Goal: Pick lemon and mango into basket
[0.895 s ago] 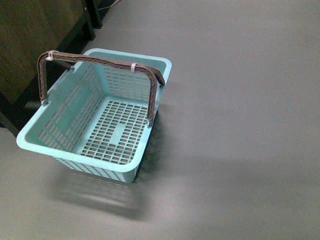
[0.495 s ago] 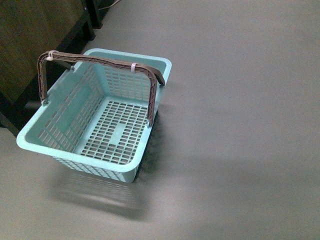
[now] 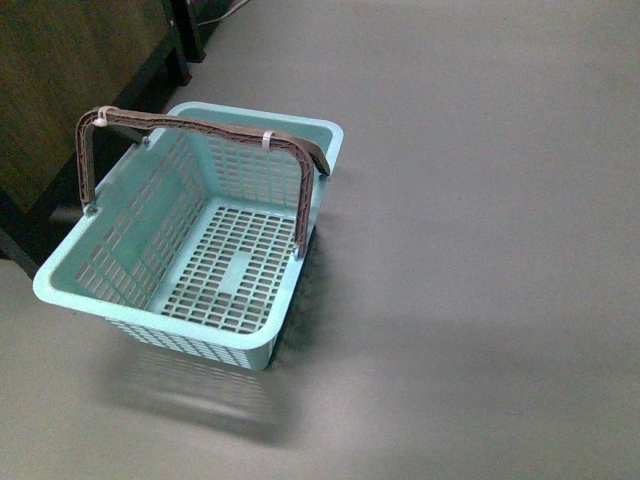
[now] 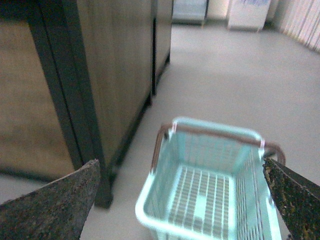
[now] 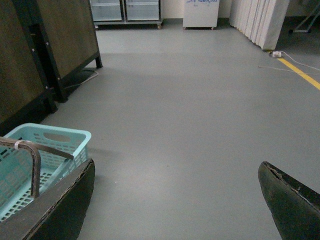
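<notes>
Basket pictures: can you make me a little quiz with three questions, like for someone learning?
1. True or false: fruit lies in the basket.
2. Pick one. The brown handles are: A) raised above the basket, B) folded flat on its rim, C) missing.
3. Fill the gap: in the wrist views, the left hand and the right hand are both ____.

Key: 1 false; 2 A; 3 open.

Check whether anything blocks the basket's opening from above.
Only the basket's own brown handles, raised together across its middle; the opening on the near side of them is free. No lemon or mango shows in any view.
</notes>
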